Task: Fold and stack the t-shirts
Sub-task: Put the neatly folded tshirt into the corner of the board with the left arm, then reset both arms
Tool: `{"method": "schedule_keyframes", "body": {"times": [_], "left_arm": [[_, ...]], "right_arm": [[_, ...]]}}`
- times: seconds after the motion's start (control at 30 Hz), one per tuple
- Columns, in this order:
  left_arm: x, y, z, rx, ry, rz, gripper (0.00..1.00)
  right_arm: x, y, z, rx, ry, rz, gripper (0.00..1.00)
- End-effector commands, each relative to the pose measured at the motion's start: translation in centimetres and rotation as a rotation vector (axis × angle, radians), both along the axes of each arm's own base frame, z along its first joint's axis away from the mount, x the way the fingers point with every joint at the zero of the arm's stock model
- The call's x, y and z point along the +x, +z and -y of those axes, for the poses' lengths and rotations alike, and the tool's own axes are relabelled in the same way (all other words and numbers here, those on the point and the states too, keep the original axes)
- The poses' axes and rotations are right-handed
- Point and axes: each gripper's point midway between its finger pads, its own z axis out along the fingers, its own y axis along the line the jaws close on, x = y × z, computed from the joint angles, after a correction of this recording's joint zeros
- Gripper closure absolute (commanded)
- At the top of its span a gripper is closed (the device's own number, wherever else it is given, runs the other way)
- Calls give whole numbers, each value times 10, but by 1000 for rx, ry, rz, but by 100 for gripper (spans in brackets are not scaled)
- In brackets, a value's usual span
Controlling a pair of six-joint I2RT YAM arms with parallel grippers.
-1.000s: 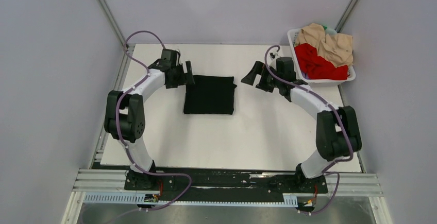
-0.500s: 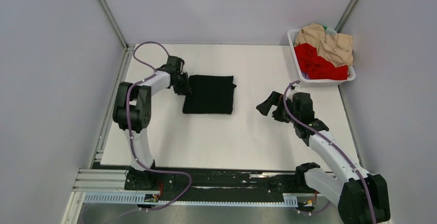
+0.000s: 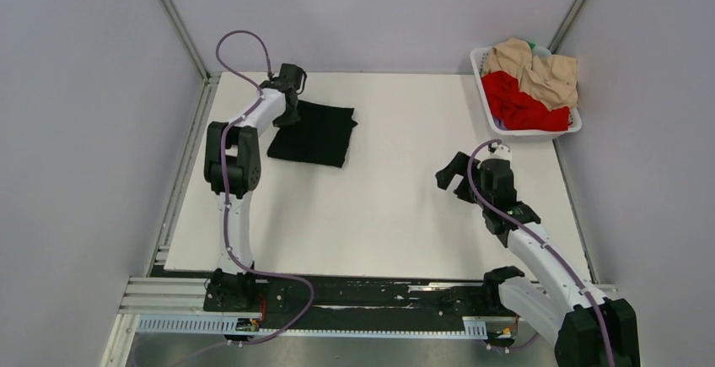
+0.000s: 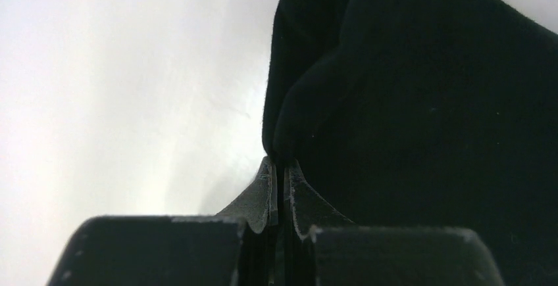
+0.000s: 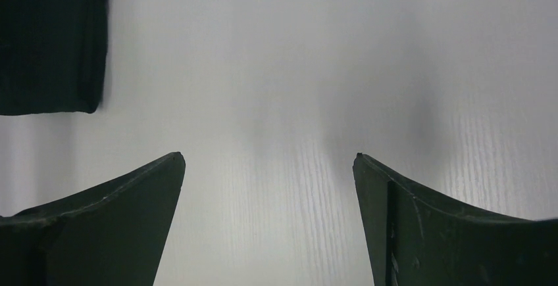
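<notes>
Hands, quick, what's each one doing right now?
Left hand: closed, pinching the edge of the black shirt.
Right hand: open, holding nothing.

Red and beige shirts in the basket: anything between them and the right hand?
Nothing visible on the table. The open right hand hangs over bare white tabletop, and only the basket's near wall stands before the red shirt and beige shirt. The folded black shirt lies far left, gripped by the left hand.
</notes>
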Motion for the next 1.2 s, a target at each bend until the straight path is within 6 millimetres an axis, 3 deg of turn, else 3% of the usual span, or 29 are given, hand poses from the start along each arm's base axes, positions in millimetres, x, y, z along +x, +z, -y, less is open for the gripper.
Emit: {"method": "schedule_keyframes", "body": {"times": [0.0,0.23,0.27,0.37,0.43,0.57,0.63,0.67,0.73,0.9,0.93,0.97,1.0,1.03,1.07,1.1,1.17], "left_arm": [[30,34,-73,302,104,61,100],[83,60,-138,435,141,153,100],[86,55,-150,460,139,137,100],[104,73,-175,519,138,177,100],[110,75,-204,571,153,168,100],[120,88,-227,657,155,183,96],[125,93,-233,699,159,193,74],[126,97,-236,716,173,202,33],[127,104,-239,736,194,213,4],[117,133,-229,633,245,277,0],[117,130,-222,573,242,295,0],[115,141,-211,508,214,319,0],[113,135,-204,443,224,328,0],[112,150,-189,356,189,372,0],[106,132,-179,281,194,353,0],[109,154,-159,172,147,422,0],[104,164,-126,-20,102,467,0]], "right_arm": [[8,-1,15,-59,-67,15,0],[11,-3,26,-103,-112,20,0],[11,-3,28,-108,-121,22,0],[11,-4,31,-116,-132,30,0],[11,-4,32,-123,-135,35,0],[12,-4,35,-133,-147,41,0],[13,-4,35,-138,-144,41,0],[13,-5,35,-138,-142,40,0],[15,-7,34,-142,-137,31,0],[19,-9,29,-127,-121,10,0],[19,-7,26,-118,-115,12,0],[18,-5,24,-108,-105,15,0],[18,-2,22,-96,-102,22,0],[18,0,21,-88,-99,28,0],[17,3,19,-78,-91,38,0],[17,7,18,-67,-85,50,0],[17,16,14,-49,-66,81,0]]}}
